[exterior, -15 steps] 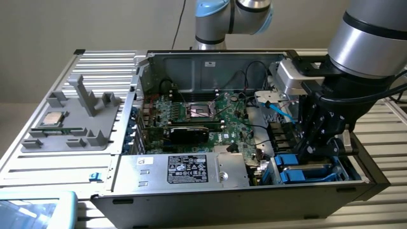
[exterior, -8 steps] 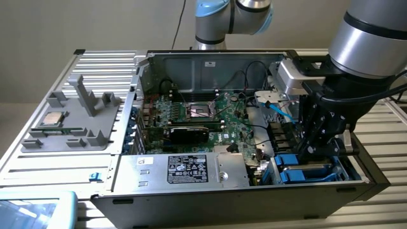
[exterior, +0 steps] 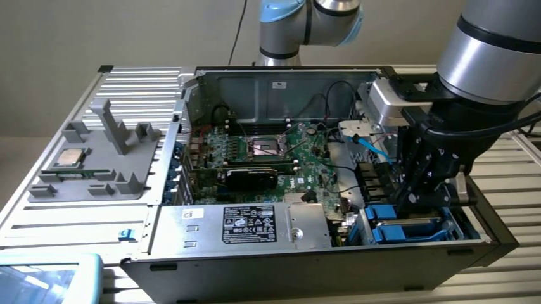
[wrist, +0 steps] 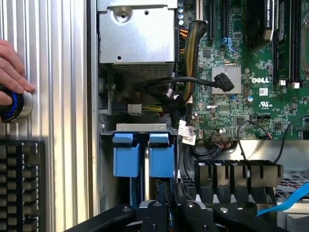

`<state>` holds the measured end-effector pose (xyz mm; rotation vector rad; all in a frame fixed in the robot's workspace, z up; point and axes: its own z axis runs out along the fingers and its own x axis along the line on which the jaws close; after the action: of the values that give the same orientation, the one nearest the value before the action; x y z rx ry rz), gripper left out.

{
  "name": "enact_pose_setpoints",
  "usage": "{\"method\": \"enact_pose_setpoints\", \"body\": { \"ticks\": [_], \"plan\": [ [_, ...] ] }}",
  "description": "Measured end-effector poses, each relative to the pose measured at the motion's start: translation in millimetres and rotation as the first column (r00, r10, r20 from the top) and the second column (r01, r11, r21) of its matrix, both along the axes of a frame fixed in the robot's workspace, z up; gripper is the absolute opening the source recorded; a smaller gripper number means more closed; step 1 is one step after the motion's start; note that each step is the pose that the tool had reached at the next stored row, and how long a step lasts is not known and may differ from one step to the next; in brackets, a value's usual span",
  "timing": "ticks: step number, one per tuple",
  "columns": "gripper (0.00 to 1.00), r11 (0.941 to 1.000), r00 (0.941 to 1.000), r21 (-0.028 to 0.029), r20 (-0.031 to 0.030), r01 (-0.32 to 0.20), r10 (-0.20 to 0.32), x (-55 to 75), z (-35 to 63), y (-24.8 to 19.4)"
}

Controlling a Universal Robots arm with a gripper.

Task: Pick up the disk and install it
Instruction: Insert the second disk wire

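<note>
A grey tray (exterior: 85,183) holds a silver chip (exterior: 68,158) beside the open computer case (exterior: 321,253), where the power supply (exterior: 245,225) sits against the near wall. At the exterior view's right, the gripper (exterior: 420,201), fingers nearly closed, stands over the blue-bracketed disk (exterior: 406,229) in its bay.

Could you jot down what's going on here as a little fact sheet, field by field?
Setting: an open computer case on a ribbed metal table
Robot: one arm, its gripper lowered into the drive bay corner of the case, at the exterior view's right
Gripper fingers: shut
Disk: blue bracket standing in the bay just beyond the gripper; whether it is gripped cannot be told
Nearby in case: green motherboard, silver box with black label
On table: grey parts tray holding a square processor chip
Person: a hand resting on a round blue-ringed knob
</note>
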<state>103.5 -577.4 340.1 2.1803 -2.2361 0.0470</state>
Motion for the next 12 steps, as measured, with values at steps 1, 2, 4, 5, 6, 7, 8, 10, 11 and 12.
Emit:
{"method": "enact_pose_setpoints", "body": {
  "ticks": [1,2,4,5,6,7,8,10,11,12],
  "plan": [
    [0.16,1.0000,1.0000,0.0025,0.0000,0.000,0.000,0.0,-0.1,0.0],
    [0.16,1.0000,1.0000,0.0045,0.0000,0.000,0.000,0.0,-0.2,0.0],
    [0.16,1.0000,1.0000,0.0065,0.0000,0.000,0.000,0.0,-0.2,-1.3],
    [0.16,1.0000,1.0000,0.0064,0.0000,0.000,0.000,0.0,-0.2,-2.5],
    [0.16,1.0000,1.0000,0.0064,0.0000,0.000,0.000,0.0,-0.1,-3.6],
    [0.16,1.0000,1.0000,0.0064,0.0000,0.001,-0.001,0.0,-0.2,-3.7],
    [0.16,1.0000,1.0000,0.0066,0.0000,0.001,-0.001,0.0,-0.2,-3.7],
    [0.16,1.0000,1.0000,0.0087,-0.0001,0.001,-0.001,0.0,0.0,-3.7],
    [0.16,0.9999,1.0000,0.0101,0.0000,0.001,-0.001,0.0,-0.1,-3.7],
    [0.16,0.9999,1.0000,0.0106,0.0000,0.001,-0.001,0.0,-0.2,-3.6]
  ]
}}
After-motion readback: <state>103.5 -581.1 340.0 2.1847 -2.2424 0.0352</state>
